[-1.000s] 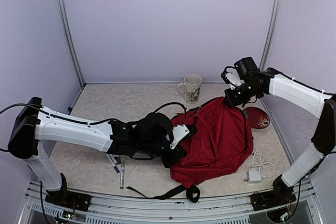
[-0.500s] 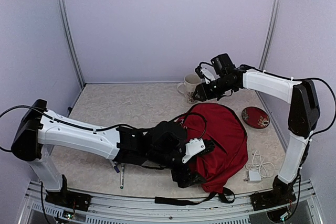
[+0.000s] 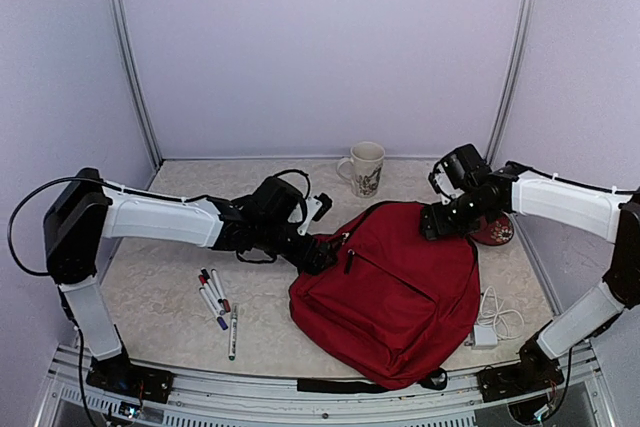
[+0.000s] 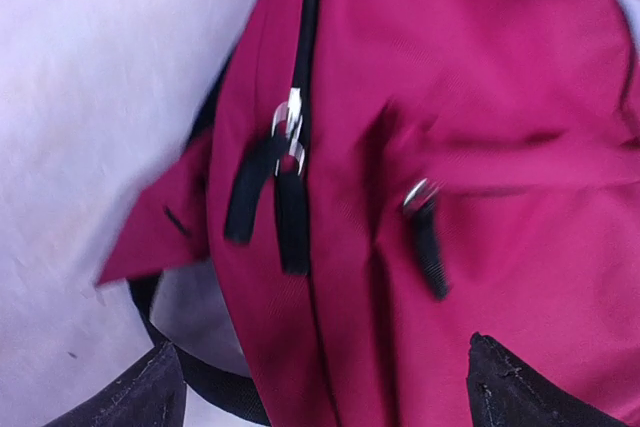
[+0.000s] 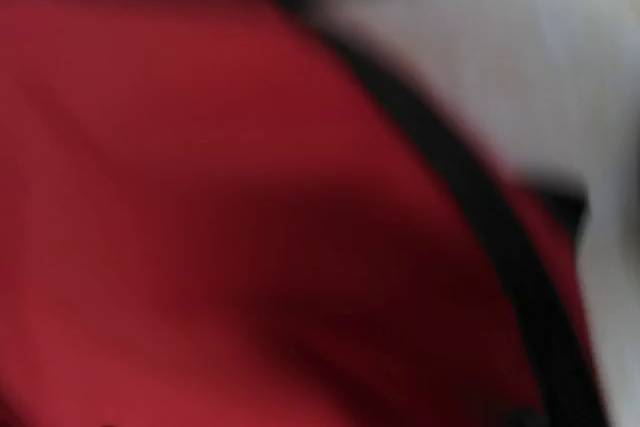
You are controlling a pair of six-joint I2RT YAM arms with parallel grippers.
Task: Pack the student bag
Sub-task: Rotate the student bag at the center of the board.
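1. Pale lilac walls enclose a speckled worktop [image 3: 170, 207]. The student bag [image 3: 390, 287] lies flat, front pocket up, at centre right of the overhead frame, and its zips appear closed.
2. Left hand [image 3: 318, 252] sits at the bag's upper-left corner, fingers [image 4: 140, 397] spread wide below the zipper pulls [image 4: 288, 142], pinching nothing. Right hand [image 3: 433, 224] is at the bag's upper-right edge. Its wrist view is blurred, but its fingers are spread wide.
3. Risk: a closing grasp catches loose fabric rather than a pull, dragging the soft bag instead of opening it.
4. Risk: a dragged bag sweeps the charger [image 3: 484, 332] at lower right, or the red dish [image 3: 497, 230] just beside the right hand.
5. Open room lies at upper left of the frame. Markers [image 3: 215, 302] occupy lower left, a mug [image 3: 366, 167] stands just above the bag, and the bag's lower edge nears the front rail.
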